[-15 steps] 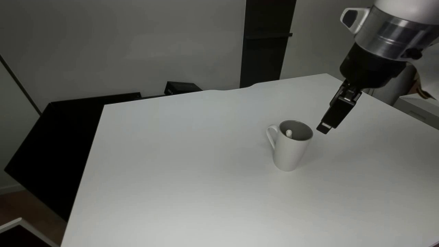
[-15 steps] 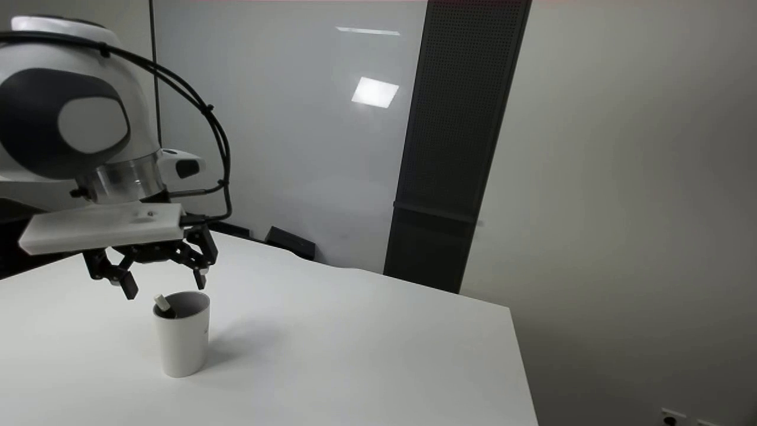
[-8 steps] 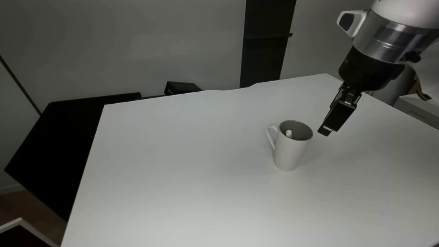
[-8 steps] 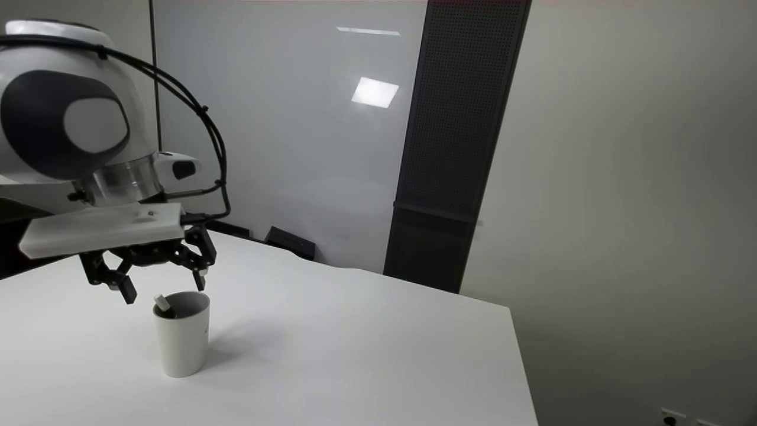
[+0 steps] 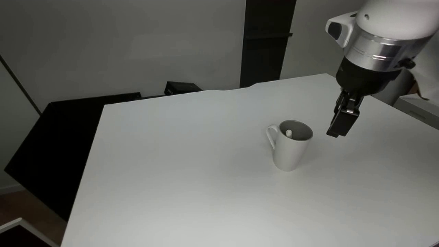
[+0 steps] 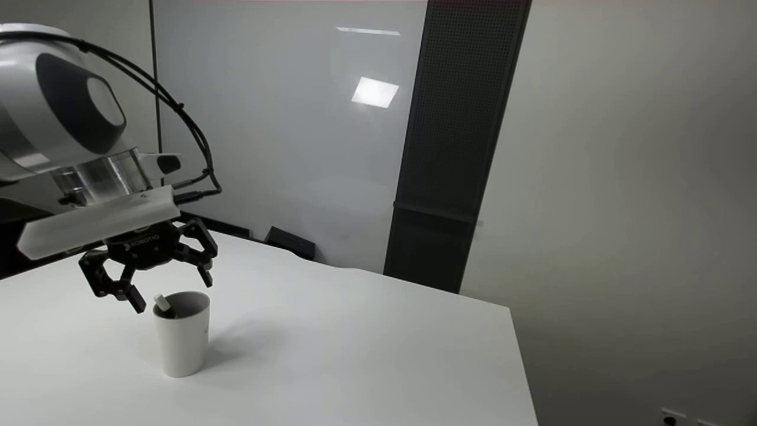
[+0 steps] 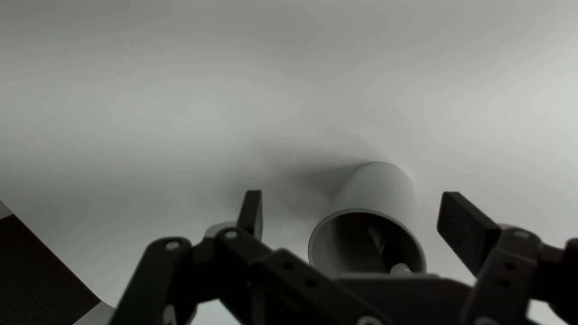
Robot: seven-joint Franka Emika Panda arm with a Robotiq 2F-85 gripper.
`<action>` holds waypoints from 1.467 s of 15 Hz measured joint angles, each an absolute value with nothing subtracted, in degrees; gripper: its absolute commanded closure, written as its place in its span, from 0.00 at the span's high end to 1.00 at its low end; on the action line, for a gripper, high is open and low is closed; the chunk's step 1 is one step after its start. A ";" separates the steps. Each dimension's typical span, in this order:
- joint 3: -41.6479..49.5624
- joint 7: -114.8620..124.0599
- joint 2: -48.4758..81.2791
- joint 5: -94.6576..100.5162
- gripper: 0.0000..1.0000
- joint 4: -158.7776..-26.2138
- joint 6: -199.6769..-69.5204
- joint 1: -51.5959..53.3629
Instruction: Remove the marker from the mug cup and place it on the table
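Note:
The mug cup (image 5: 289, 156) stands upright on the white table (image 5: 185, 154); it also shows in an exterior view (image 6: 183, 346) and the wrist view (image 7: 384, 189). The marker (image 5: 289, 133) leans inside it, its white end near the rim; a dark section shows below that end in an exterior view (image 6: 162, 303) and the wrist view (image 7: 389, 255). My gripper (image 6: 173, 294) is open and empty, above and beside the mug, touching nothing. In the wrist view my fingers (image 7: 351, 201) are spread on either side of the mug, and the gripper body hides the mug's near rim.
Black furniture (image 5: 44, 151) stands beside the table's edge. A small black box (image 6: 290, 242) sits behind the far edge. A dark panel (image 6: 455, 148) stands against the wall. A pale box (image 5: 418, 111) is beside the table, behind the arm.
My gripper has tilted, one finger dropping lower beside the mug, and its tips have moved slightly away from the mug in an exterior view. The mug and marker have not moved.

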State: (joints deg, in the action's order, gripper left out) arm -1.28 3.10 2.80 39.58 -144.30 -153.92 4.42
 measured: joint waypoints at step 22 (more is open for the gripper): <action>-1.56 15.48 16.38 51.00 1.00 -134.08 -156.69 9.34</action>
State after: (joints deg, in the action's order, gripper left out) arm -1.56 15.48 16.38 51.00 -134.08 -156.69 9.34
